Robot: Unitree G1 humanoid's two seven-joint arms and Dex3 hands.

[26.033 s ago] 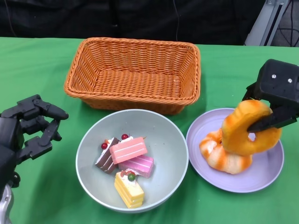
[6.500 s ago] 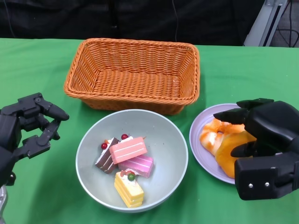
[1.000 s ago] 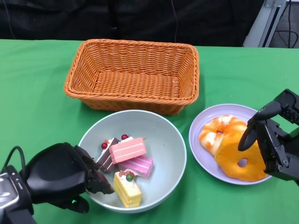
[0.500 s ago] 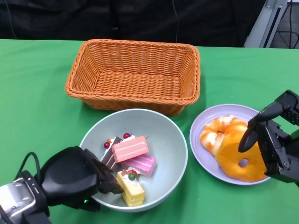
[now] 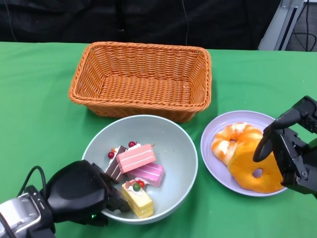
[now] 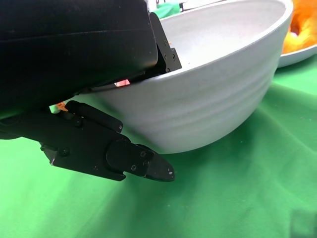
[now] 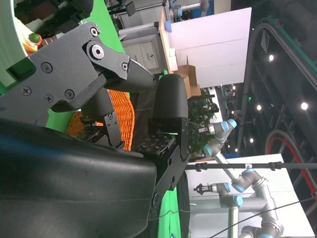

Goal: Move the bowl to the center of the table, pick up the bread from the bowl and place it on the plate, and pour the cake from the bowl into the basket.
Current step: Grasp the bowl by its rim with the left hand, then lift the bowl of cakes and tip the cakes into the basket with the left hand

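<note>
At bowl (image 5: pixel 173 148) rim, left hand (image 5: pixel 81 191)

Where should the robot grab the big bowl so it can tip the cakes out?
Probably the near-left rim of the bowl, where the left hand already is, open around the thin wall inside and out. The basket lies beyond, so tipping away from that side suits.

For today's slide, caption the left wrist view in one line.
Left robot hand straddles the grey bowl's rim above green cloth.
</note>
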